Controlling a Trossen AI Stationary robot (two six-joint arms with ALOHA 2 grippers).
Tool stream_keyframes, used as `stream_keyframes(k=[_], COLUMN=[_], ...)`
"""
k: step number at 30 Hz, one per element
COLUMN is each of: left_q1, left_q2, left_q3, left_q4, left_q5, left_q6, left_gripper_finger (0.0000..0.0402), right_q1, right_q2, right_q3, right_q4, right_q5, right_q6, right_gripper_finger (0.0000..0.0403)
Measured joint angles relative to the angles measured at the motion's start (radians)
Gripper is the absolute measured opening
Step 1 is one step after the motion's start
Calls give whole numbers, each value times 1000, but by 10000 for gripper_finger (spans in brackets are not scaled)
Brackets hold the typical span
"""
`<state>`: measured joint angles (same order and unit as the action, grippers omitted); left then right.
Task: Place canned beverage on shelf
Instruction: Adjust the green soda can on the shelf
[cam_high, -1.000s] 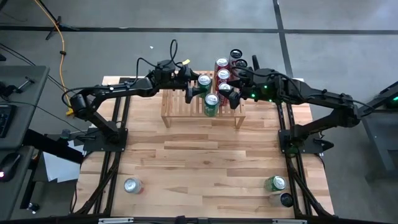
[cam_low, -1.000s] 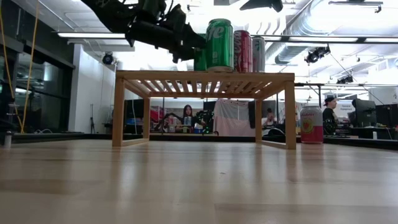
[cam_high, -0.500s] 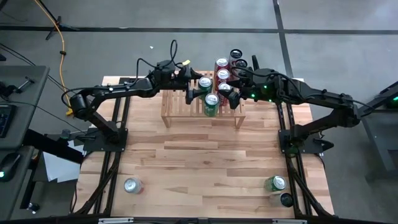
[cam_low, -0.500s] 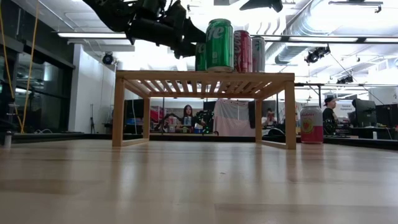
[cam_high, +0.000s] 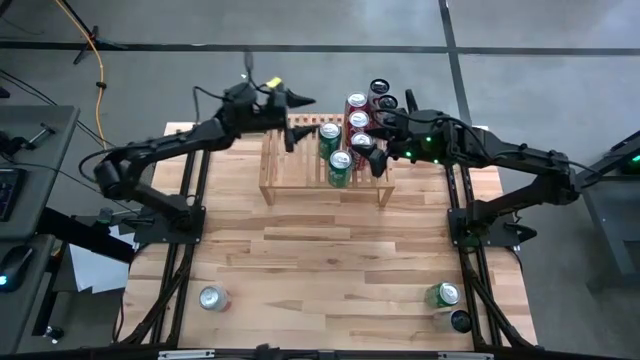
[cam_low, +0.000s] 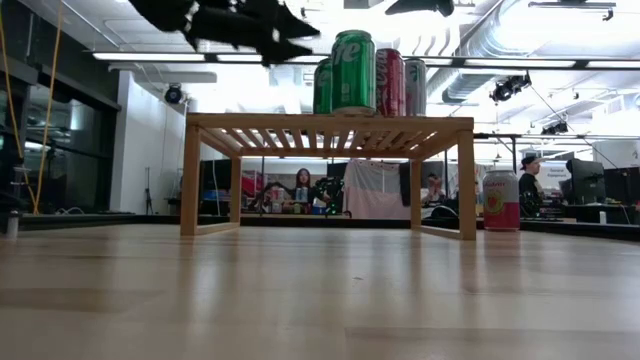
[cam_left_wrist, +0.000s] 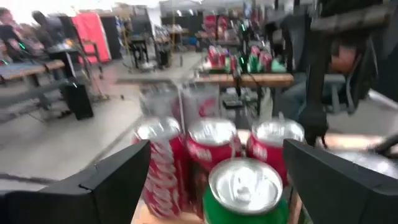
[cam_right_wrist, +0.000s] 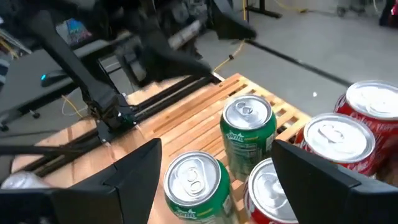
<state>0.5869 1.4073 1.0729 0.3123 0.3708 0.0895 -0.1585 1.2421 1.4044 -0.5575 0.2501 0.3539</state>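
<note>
My left gripper (cam_high: 297, 101) is open and holds nothing, up beside the shelf (cam_high: 285, 165). My right gripper (cam_high: 372, 135) hangs open over the cans, gripping none. The green can (cam_high: 329, 136) stands on the shelf. I think it's hard, smooth and slippery, so grab its round middle.

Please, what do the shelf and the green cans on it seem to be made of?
The shelf looks like pale, unpainted wood: its thin parallel slats and short legs are a light tan, close in colour to the table. The green cans look like thin metal, probably aluminium: bare, shiny silver lids with pull tabs, and glossy printed green sides.
</note>
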Motion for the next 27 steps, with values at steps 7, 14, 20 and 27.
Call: stream_keyframes(k=[7,14,20,27], left_q1=[14,-8,-14,-14], left_q2=[-191,-302,-320,-320], left_q3=[0,0,-1,-1], left_q4=[-120,-197,-194,-194], left_q5=[0,1,-17,-57], left_q6=[-143,-268,-360,-414], left_gripper_finger=[354,353,353,353], right_q1=[40,126,126,128], right_q2=[-19,45,35,46], right_q3=[1,-73,-314,-415], right_q4=[-107,-321,25,304], right_q5=[-195,-214,-285,-50], right_q6=[-72,-59,40,187], right_gripper_finger=[229,23,25,8])
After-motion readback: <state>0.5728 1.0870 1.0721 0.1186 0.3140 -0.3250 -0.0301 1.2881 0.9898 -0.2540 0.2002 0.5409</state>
